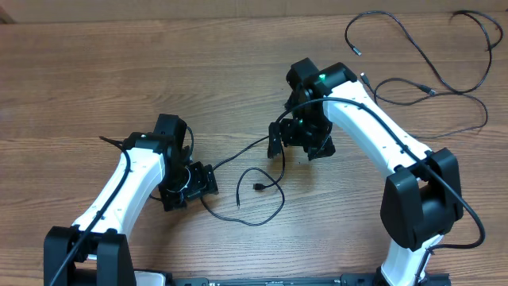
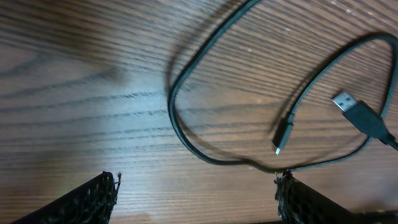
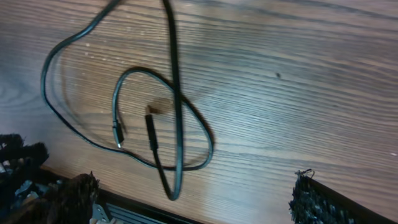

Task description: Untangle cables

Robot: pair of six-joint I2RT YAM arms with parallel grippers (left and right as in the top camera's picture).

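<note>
Nearest the robot's base, one of the cables (image 2: 172,102) lies in a slack loop on the table (image 1: 119,63). Its long run slants from beside the left gripper (image 2: 196,183) up toward the right gripper (image 3: 194,180). Both its ends curl back inside the loop, the flat plug (image 2: 348,106) and the small plug (image 2: 281,134) lying close together. Each gripper hangs over this cord with its fingers spread wide and nothing between them. Farther off, by the far right corner, the other cords (image 1: 397,22) sprawl in broad curves, well apart from the loop. Bare wood stretches across the far left.
</note>
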